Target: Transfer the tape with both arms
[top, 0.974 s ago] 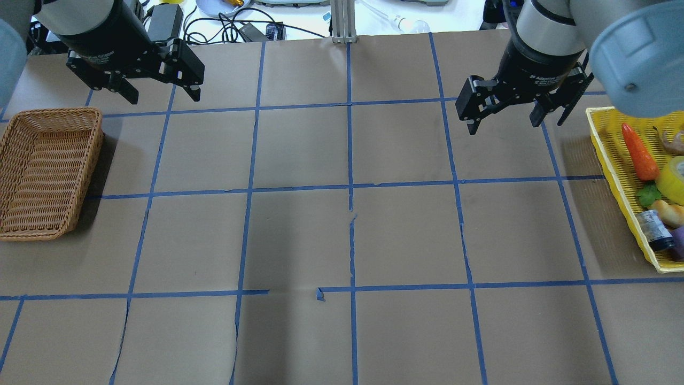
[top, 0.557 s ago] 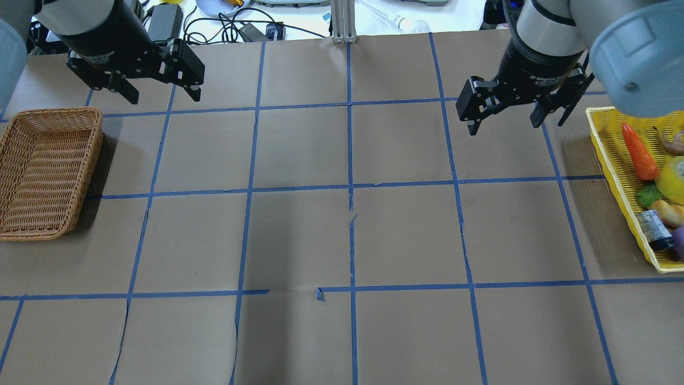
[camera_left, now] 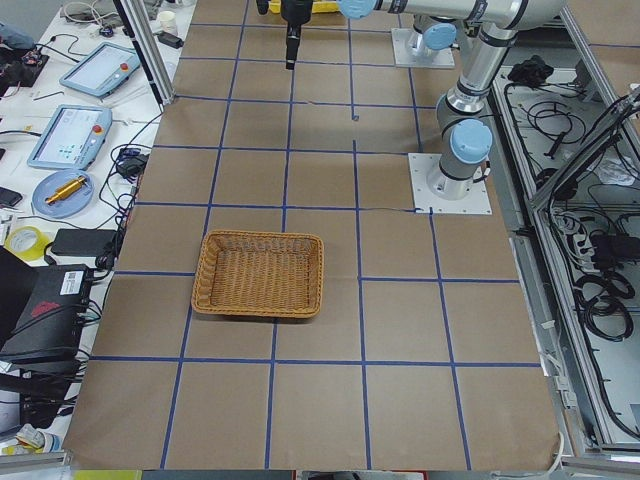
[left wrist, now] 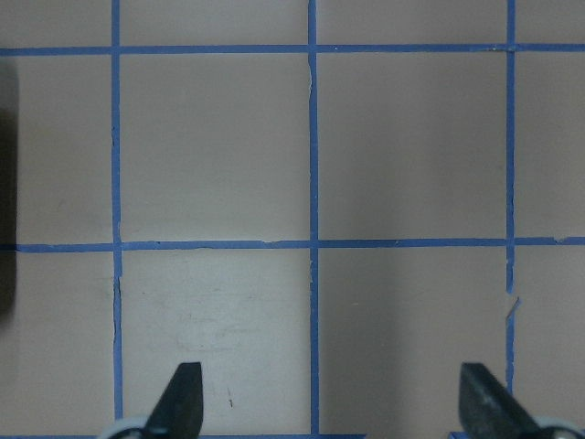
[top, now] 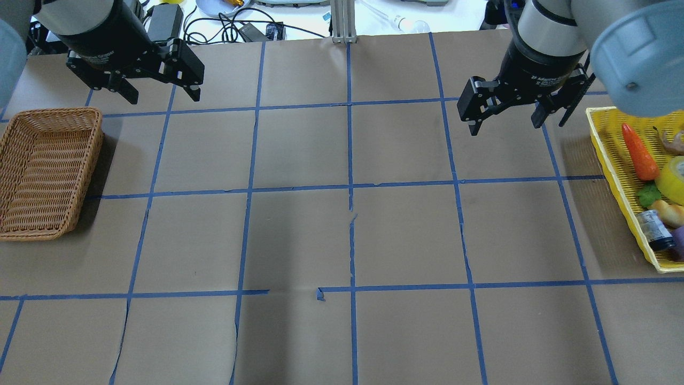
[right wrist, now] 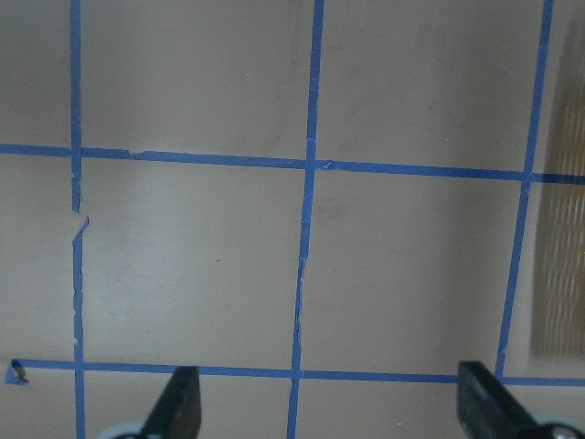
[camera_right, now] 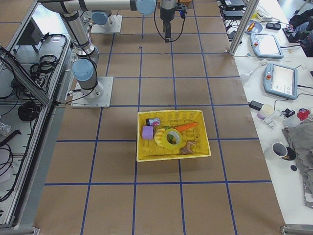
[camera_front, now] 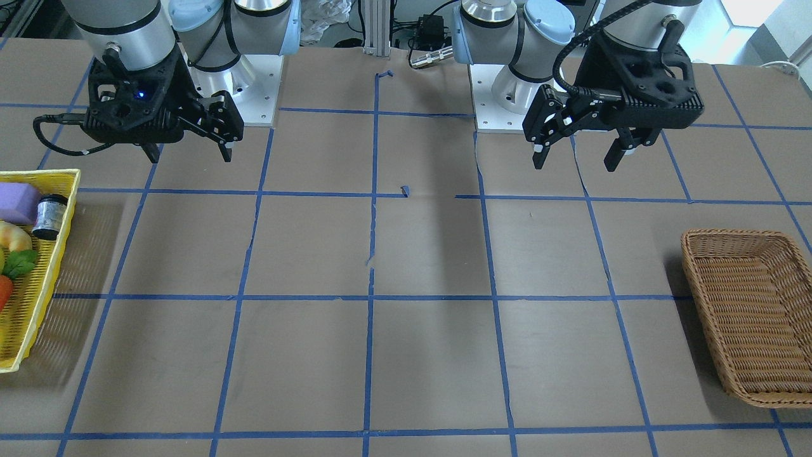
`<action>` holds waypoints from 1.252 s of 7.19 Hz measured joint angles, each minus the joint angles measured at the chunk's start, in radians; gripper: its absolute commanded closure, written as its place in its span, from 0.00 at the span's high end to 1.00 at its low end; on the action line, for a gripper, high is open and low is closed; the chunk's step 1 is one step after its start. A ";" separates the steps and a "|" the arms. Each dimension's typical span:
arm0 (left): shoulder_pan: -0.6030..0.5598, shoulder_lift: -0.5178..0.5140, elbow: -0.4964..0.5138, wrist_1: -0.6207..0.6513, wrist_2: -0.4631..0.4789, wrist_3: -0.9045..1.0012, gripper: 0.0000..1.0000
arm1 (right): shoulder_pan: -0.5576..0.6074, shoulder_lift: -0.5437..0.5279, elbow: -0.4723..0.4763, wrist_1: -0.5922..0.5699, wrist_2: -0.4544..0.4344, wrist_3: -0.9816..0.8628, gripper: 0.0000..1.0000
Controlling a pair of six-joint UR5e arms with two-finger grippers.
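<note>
The yellow tape roll (top: 674, 179) lies in the yellow tray (top: 614, 176) at the right edge of the table. It also shows in the exterior right view (camera_right: 171, 138), among other items. My right gripper (top: 515, 127) hangs open and empty above the table, left of the tray's far corner; it also shows in the front view (camera_front: 189, 157). My left gripper (top: 163, 97) hangs open and empty above the table, beyond the wicker basket (top: 48, 171). Both wrist views show spread fingertips (left wrist: 178, 407) (right wrist: 178, 407) over bare paper.
The tray also holds a toy carrot (top: 638, 152), a small dark jar (top: 654, 230), a purple block (camera_right: 147, 132) and a bread piece. The wicker basket (camera_front: 748, 317) is empty. Blue tape lines grid the brown paper. Cables and devices lie beyond the far table edge.
My right gripper has not moved. The left gripper and the objects have not moved.
</note>
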 measured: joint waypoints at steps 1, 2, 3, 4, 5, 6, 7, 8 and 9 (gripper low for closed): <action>0.000 0.000 0.000 0.000 0.000 0.000 1.00 | -0.001 0.000 -0.001 -0.002 0.000 0.000 1.00; 0.000 0.000 0.000 0.000 -0.001 0.000 1.00 | -0.002 0.001 -0.001 -0.007 0.001 0.000 1.00; 0.000 -0.001 0.000 0.000 -0.001 0.000 1.00 | -0.007 0.001 -0.002 -0.012 0.001 -0.001 1.00; 0.000 -0.001 0.000 0.000 -0.001 0.000 1.00 | -0.020 0.001 -0.002 -0.012 0.000 -0.003 1.00; 0.000 -0.001 0.000 0.000 -0.001 0.000 1.00 | -0.034 0.001 -0.002 -0.008 0.000 -0.007 1.00; 0.000 -0.001 0.000 0.000 -0.001 0.000 1.00 | -0.042 0.000 -0.002 -0.001 0.001 -0.006 1.00; 0.000 -0.001 0.000 0.000 -0.001 0.000 1.00 | -0.044 -0.001 -0.002 0.003 0.003 -0.003 1.00; 0.000 -0.001 0.000 0.000 -0.001 0.000 1.00 | -0.044 -0.004 -0.003 0.004 0.008 -0.001 1.00; 0.000 -0.001 0.000 0.000 -0.001 0.000 1.00 | -0.044 -0.008 -0.003 0.004 0.013 -0.001 1.00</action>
